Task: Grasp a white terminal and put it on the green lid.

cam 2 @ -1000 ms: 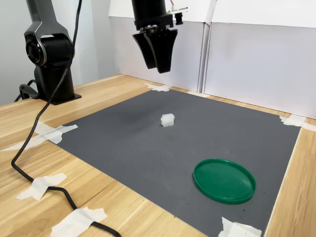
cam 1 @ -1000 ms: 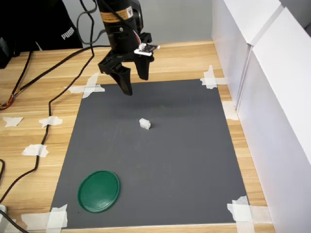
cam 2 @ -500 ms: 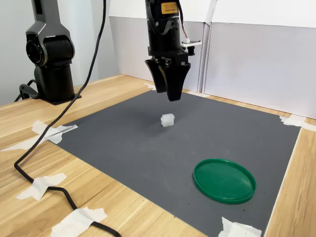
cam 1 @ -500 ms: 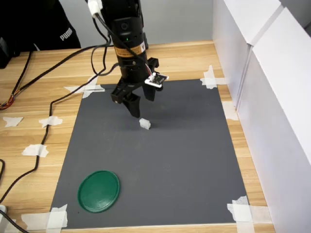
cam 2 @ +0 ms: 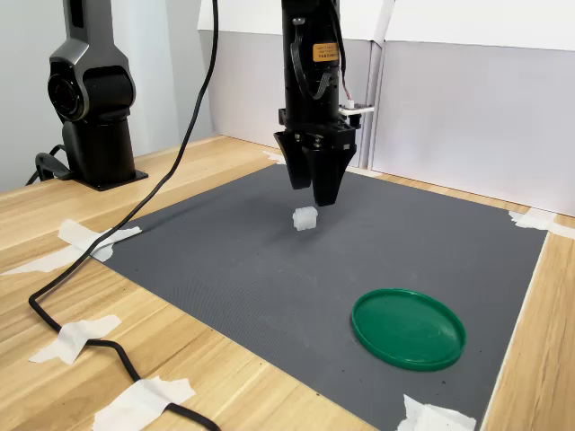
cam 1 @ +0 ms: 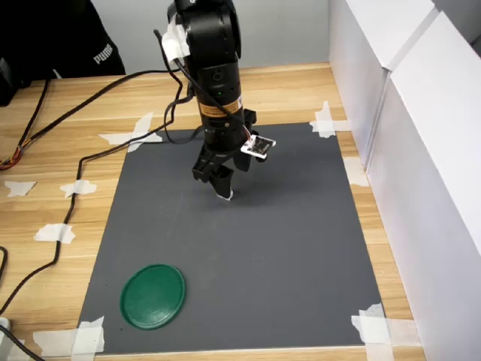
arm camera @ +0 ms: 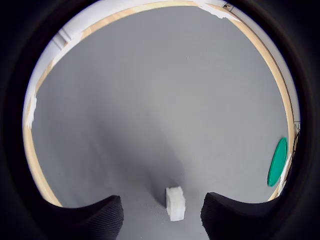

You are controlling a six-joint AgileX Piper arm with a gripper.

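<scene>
- White terminal work plays out on the big dark-grey rectangular rubber mat (cam 1: 248,248), taped at its corners to the light wooden tabletop (cam 2: 81,202).
- White panel walls (cam 1: 421,150) close off the first exterior view's right side and stand along the far edge in the second exterior view.
- Black robot arm (cam 1: 214,83) hangs nose-down over the mat's far half, an orange label on its wrist and black cables (cam 1: 90,120) trailing off across the wood to the first exterior view's left.
- Flat round dark-green plastic lid (cam 1: 153,295) lies on the mat's near corner at the first exterior view's left, well apart from the arm; in the second exterior view (cam 2: 409,327) it sits at the near right.
- Black gripper (cam 1: 220,180) points straight down, jaws spread apart and holding nothing; the wrist view shows its two fingertips (arm camera: 90,216) either side of an open gap.
- Tiny white plastic terminal block (arm camera: 175,202) sits on the mat in that gap, touching neither fingertip; in the second exterior view (cam 2: 305,218) it rests just below the tips.
- White tape scraps (cam 1: 54,232) dot the wood.
</scene>
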